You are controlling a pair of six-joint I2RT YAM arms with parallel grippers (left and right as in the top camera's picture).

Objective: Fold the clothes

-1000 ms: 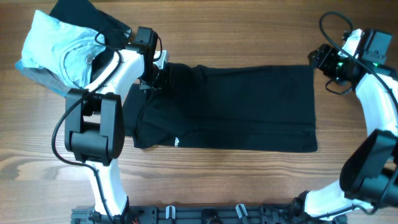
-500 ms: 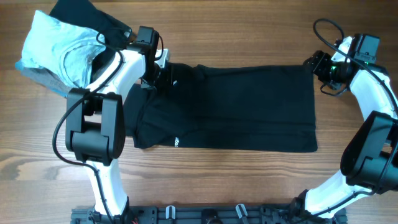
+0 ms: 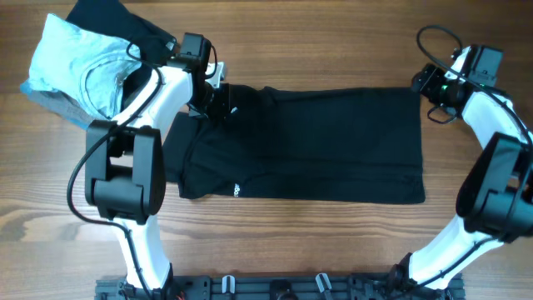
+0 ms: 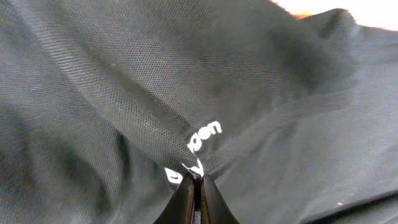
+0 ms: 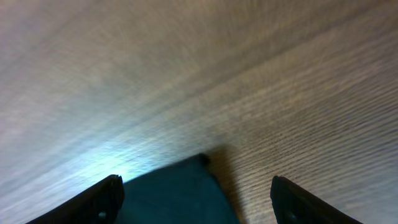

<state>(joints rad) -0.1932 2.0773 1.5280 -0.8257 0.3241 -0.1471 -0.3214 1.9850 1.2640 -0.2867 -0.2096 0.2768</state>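
**Shirt fold: one corner pinched, the other hand not on it yet**

The left gripper (image 4: 198, 182) was clamped tight. Its two fingertips were pressed together with a pucker of the large black soft-cloth T-shirt (image 3: 316, 142) caught between them, right by some small white lettering (image 4: 204, 138) printed on the fabric. From above, that pinch sat at the shirt's far left corner, up by the collar end.

The right gripper (image 5: 198, 198) was a different story. Its jaws were spread wide with nothing in them, and it hung over the shirt's far right corner, with bare wooden table (image 3: 333, 42) filling most of its view. I couldn't tell for sure whether it was touching the cloth, but it didn't look like it.

The shirt itself lay flat across the middle of the table as a long, wide rectangle. The right half was pretty smooth and the left end a bit rumpled. A small white label (image 3: 236, 191) showed near its front left edge.

Off to the left sat a light blue folded shirt (image 3: 67, 50) on top of a grey folded garment (image 3: 52, 102), with another dark piece of cloth (image 3: 108, 17) behind them.

My read is that this was somewhere early to middle. No sleeves poked out of that rectangle, so they were probably tucked in already, though I can't swear to it. The right hand had to close on its corner, and the real folds down to a compact bundle weren't done yet.
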